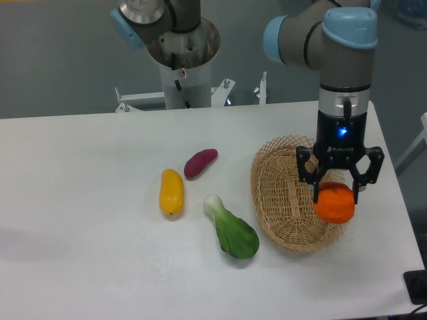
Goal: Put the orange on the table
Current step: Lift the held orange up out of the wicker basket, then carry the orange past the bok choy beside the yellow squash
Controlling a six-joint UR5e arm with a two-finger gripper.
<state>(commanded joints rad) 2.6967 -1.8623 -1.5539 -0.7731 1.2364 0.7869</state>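
Note:
The orange [334, 203] is small, round and bright orange. My gripper [337, 195] is shut on its top and holds it over the right rim of the oval wicker basket [288, 200]. The gripper points down at a slant from the arm at the right. The white table [100, 200] lies below and around the basket. I cannot tell whether the orange touches the basket rim.
An elongated yellow-orange fruit [171, 192], a purple sweet potato [200, 163] and a green bok choy [231, 228] lie left of the basket. The table's right edge [407, 213] is close to the gripper. The robot base [183, 60] stands at the back.

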